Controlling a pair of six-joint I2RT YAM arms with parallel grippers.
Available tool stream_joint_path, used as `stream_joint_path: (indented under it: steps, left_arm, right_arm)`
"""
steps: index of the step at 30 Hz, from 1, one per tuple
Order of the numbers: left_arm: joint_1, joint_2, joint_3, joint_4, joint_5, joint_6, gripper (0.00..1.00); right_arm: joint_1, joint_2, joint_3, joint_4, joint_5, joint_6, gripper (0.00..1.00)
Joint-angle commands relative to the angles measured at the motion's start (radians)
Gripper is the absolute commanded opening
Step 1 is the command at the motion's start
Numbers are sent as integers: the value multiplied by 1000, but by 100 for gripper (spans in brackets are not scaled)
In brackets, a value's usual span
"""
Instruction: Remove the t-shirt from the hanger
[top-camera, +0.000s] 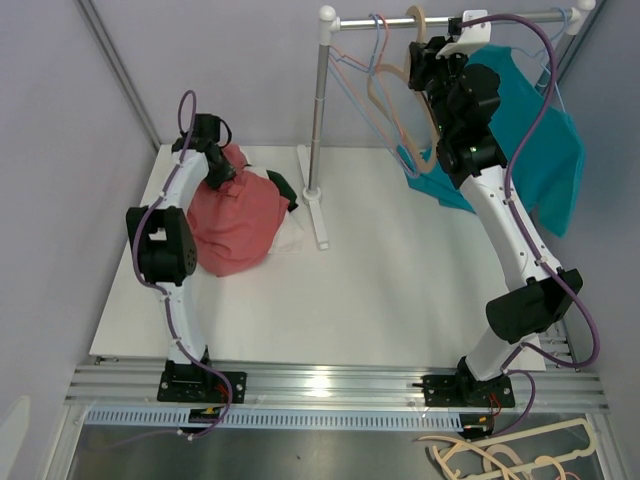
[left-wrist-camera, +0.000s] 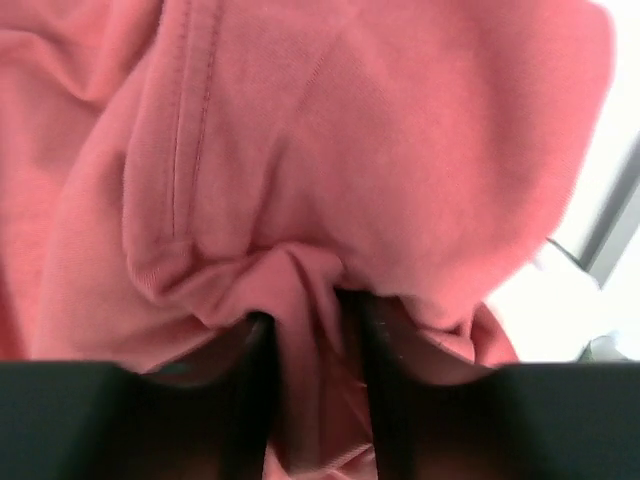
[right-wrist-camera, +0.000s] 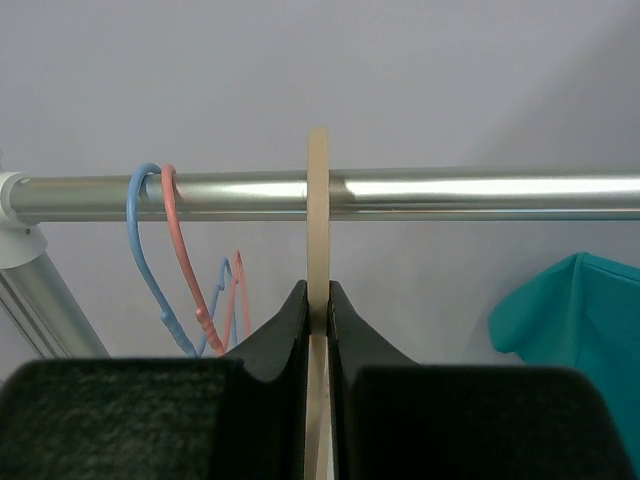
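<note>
A pink t-shirt (top-camera: 235, 220) lies crumpled on the white table (top-camera: 400, 290) at the back left. My left gripper (top-camera: 215, 168) is down on it and opening, with a fold of the pink cloth (left-wrist-camera: 310, 330) between its black fingers (left-wrist-camera: 378, 390). A bare beige hanger (top-camera: 417, 20) hangs on the metal rail (top-camera: 380, 22). My right gripper (top-camera: 420, 65) is shut on its neck just below the rail; in the right wrist view the beige strip (right-wrist-camera: 318, 220) runs up between the pressed fingers (right-wrist-camera: 285, 325) and over the rail (right-wrist-camera: 470, 195).
A teal t-shirt (top-camera: 540, 150) hangs on the rail's right end, behind my right arm. Blue (right-wrist-camera: 143, 250) and pink (right-wrist-camera: 183, 260) empty hangers hang left of the beige one. The rack's pole (top-camera: 318, 110) and foot (top-camera: 318, 215) stand mid-table. Dark and white cloth (top-camera: 288, 215) lies under the pink shirt. Spare hangers (top-camera: 520, 455) lie below the front rail.
</note>
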Motion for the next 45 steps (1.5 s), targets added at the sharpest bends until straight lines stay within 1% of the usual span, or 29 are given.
stream_joint_path:
  steps: [1,2,3,5,6,10,12,13,15,16,19,22,24,27,28,30,31,32,33,34,35,37,38,42,45]
  left_arm:
    - [3,-130,42,-37,-33,15,43]
    - [3,-160,56,-43,-68,20,47]
    - [3,-173,64,-45,-85,27,56]
    - [3,-199,104,-56,-134,43,61]
    - [3,-202,118,-62,-142,52,65]
    - [-5,-219,249,-115,-199,78,70]
    - [-22,-256,285,-114,-268,92,80]
    - [-34,-271,297,-106,-285,115,82]
    - [-43,-329,300,-58,-297,139,83]
    - [-49,-349,293,-37,-290,167,84]
    - [-59,-430,256,47,-257,205,89]
    - [-68,-472,253,66,-241,225,91]
    - [-80,-489,265,66,-234,245,92]
    - [-140,-541,241,91,-191,293,91]
    - [-199,-559,230,131,-202,329,91]
    - [-271,-613,150,191,-217,375,92]
    - [-342,-632,130,225,-225,415,94]
    - [-374,-655,92,283,-230,428,96]
    - [-423,-661,67,306,-221,441,97]
    - [-442,-665,58,326,-207,445,97]
    - [-460,-667,53,348,-179,445,98]
    - [-506,-653,52,361,-144,449,98]
    - [-522,-646,53,377,-130,452,98]
    - [-594,-601,69,411,-73,501,98]
    - [-635,-577,59,434,-46,543,98]
  right_arm:
    - [-1,-20,27,-74,8,-3,4]
    - [-1,-19,39,-78,8,-5,7]
    - [-1,-17,45,-83,11,-6,8]
    - [-1,-17,51,-81,18,-14,9]
    - [-1,-17,54,-80,23,-14,13]
    - [-1,-1,90,-71,32,-20,17]
    - [0,18,151,-83,34,-58,19]
    - [-1,27,172,-87,35,-67,20]
    - [-6,58,237,-92,38,-83,21]
    - [-9,65,252,-124,34,-87,22]
    - [-26,84,292,-129,17,-78,22]
    - [-32,102,309,-141,14,-72,24]
    - [-38,105,314,-150,25,-78,28]
    - [-67,101,321,-181,57,-88,28]
    - [-104,101,326,-196,52,-68,28]
    - [-147,105,376,-285,32,-39,28]
    - [-170,125,407,-325,22,-25,29]
    - [-213,139,448,-375,12,6,29]
    - [-231,168,532,-461,-9,14,31]
    - [-251,177,566,-495,-18,17,32]
    - [-283,184,590,-537,-27,21,41]
    - [-319,176,610,-561,-55,29,49]
    - [-346,168,604,-578,-66,38,55]
    - [-443,136,553,-610,-148,46,59]
    - [-495,133,524,-630,-207,41,59]
